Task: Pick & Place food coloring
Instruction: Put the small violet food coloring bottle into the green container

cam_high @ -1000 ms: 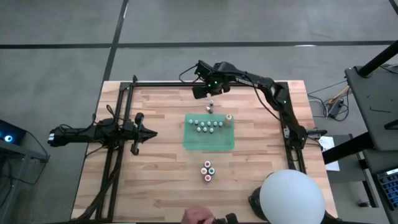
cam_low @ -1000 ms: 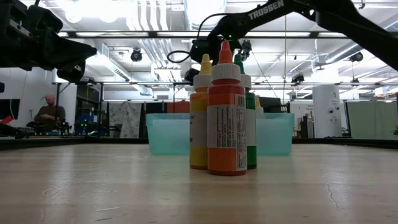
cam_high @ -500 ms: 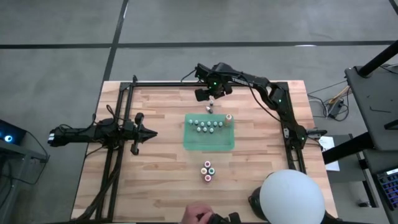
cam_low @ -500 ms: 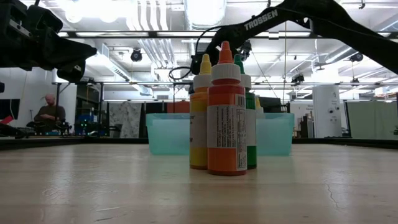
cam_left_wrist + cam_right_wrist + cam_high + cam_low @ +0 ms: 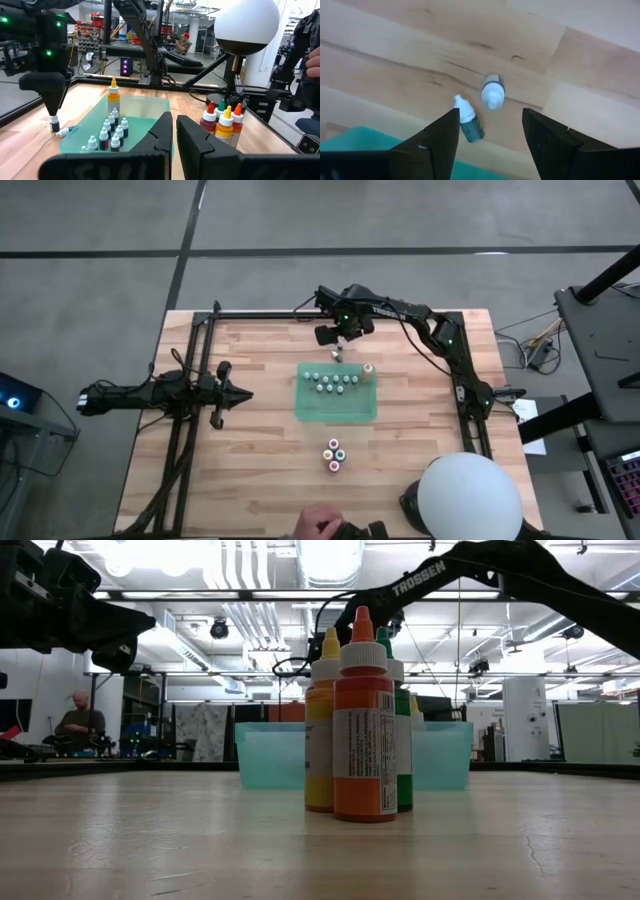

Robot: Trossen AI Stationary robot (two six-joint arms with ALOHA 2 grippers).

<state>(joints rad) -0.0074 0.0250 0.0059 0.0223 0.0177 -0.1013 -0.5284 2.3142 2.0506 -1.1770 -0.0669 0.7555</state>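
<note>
Right claw (image 5: 489,137): half open, holding nothing, poised above two stray bottles on bare wood just past the bin's far edge.
Upright bottle (image 5: 493,91): standing, cap up, centred between the fingers (the likelier pick).
Fallen bottle (image 5: 468,120): lying beside it, long axis slanted, roughly 11-to-5 in the wrist view, nearer one finger.
Bin (image 5: 337,412): at 6 o'clock of the claw in the overhead view; about ten bottles stand in it.
Right arm: reaches over the far edge, wrist pointing down.
Left claw (image 5: 243,392): clenched, empty, parked at 9 o'clock of the bin.
</note>
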